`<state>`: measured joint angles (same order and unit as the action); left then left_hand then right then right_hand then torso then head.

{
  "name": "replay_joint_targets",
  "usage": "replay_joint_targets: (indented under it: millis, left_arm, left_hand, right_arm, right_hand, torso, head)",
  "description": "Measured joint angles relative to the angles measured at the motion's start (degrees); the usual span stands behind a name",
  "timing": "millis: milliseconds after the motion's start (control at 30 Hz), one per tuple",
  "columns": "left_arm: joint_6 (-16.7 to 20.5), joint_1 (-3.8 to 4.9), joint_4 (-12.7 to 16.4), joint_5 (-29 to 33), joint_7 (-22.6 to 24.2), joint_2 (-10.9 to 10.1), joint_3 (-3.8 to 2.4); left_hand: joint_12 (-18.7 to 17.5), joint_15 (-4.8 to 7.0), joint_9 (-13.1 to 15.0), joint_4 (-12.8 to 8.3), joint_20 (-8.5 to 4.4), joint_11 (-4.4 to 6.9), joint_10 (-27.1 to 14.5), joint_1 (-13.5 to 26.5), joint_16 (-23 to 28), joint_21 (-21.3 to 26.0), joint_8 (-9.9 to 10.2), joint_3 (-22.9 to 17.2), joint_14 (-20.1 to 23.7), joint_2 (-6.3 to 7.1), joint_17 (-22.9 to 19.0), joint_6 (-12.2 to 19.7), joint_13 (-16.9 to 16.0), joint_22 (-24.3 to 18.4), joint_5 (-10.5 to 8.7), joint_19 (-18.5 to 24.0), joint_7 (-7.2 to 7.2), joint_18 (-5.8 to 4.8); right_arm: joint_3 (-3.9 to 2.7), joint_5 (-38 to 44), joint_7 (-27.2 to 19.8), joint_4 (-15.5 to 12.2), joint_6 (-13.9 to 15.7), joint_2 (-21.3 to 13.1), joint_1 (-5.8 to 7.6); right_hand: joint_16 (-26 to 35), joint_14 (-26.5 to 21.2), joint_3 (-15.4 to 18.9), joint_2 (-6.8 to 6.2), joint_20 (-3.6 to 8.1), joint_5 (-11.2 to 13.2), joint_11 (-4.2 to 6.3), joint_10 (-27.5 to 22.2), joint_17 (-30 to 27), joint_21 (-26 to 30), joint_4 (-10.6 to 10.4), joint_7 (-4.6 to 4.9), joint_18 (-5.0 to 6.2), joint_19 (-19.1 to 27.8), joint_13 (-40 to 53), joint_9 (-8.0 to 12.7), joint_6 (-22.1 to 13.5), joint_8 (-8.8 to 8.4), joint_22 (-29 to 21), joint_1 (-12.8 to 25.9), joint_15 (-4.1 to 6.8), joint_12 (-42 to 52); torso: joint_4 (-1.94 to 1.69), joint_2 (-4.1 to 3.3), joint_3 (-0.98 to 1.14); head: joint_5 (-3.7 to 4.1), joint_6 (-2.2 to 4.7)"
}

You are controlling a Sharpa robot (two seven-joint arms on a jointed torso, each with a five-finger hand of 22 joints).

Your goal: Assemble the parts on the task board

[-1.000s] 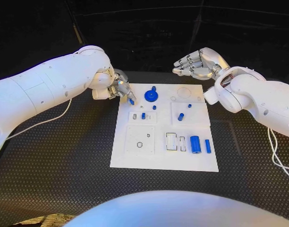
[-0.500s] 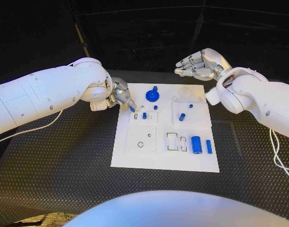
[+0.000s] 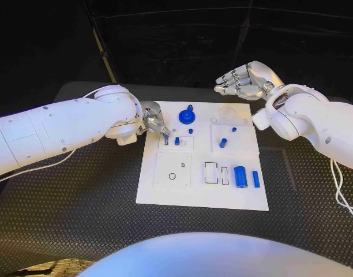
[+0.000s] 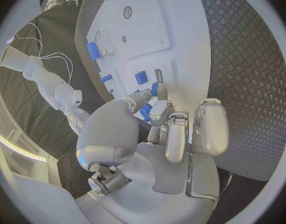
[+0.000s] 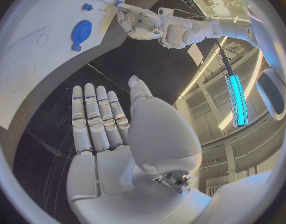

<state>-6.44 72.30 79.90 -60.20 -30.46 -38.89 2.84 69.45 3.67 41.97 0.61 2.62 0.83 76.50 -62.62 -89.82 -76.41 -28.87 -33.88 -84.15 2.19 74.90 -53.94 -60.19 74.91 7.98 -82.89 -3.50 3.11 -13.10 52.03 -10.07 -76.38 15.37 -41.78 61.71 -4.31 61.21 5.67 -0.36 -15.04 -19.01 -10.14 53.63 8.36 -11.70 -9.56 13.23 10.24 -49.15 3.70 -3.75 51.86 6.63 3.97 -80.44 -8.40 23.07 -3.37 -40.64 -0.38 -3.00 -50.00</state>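
Nearest on the board (image 3: 201, 199), the white plate mid-table (image 3: 68, 219): bare front strip, then a row w/ a ring slot on the robot's left and, to its right, white slots beside a blue cylinder (image 3: 239, 176) and a thin blue bar (image 3: 255, 179), both lying flat and close together, not touching. Further back, a small blue peg (image 3: 176, 141) stands in a square recess on the left side, and another blue peg (image 3: 222, 142) sits in the recess on the right. L hand (image 3: 153, 120) is over the board's left edge beside that left recess; fingers curled down, thumb and a finger pinching a small blue part (image 4: 155, 89), tip just above or at the board by the peg — can't tell if touching. L wrist view shows more blue under the curled fingers; whether it's the same piece is unclear. Beyond that, a blue gear (image 3: 187, 117) w/ a knob lies near the far edge, a faint round outline to its right. Farthest, R hand (image 3: 241, 81) hangs past the board's far right corner, off the table, fingers straight and side by side, thumb apart, holding nothing.
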Motion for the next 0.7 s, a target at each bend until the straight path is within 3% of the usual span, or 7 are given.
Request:
replay_joint_targets:
  millis: [267, 700]
  left_arm:
    - [0.9, -0.79, 0.8, -2.4, 0.0, -0.3, 0.01]
    - [0.6, -1.14, 1.7, -4.5, 0.0, -0.8, -0.13]
  left_hand:
    - [0.0, 0.0, 0.0, -0.1, 0.0, 0.2, 0.2, 0.0, 0.0, -0.2, 0.0, -0.1, 0.0, -0.01, 0.0, 0.0, -0.1, 0.0, -0.01, 0.0, -0.01, 0.0]
    - [0.0, 0.0, 0.0, -0.1, -0.17, 0.28, 0.3, -0.1, 0.0, -0.2, 0.0, -0.1, 0.0, -0.08, 0.0, 0.0, -0.1, 0.0, 0.02, -0.2, -0.04, 0.0]
  right_arm:
    - [0.01, 0.0, 0.0, 0.0, -0.1, -0.1, -0.03]
    - [0.02, 0.0, 0.0, 0.1, -0.1, -0.1, -0.09]
  right_hand:
    - [0.0, 0.0, 0.0, 0.0, 0.0, 0.0, 0.0, 0.0, 0.0, 0.0, 0.0, 0.0, 0.0, 0.0, 0.0, 0.0, 0.0, 0.0, 0.0, 0.0, 0.0, 0.0]
    - [0.0, 0.0, 0.0, 0.0, -0.19, -0.2, 0.0, 0.0, 0.0, 0.0, 0.0, 0.0, 0.01, -0.2, 0.0, 0.0, 0.0, 0.0, 0.0, 0.0, 0.0, 0.0]
  torso:
    - [0.04, -0.02, 0.04]
    - [0.04, -0.01, 0.05]
  head:
    - [-0.05, 0.0]
    - [-0.07, 0.0]
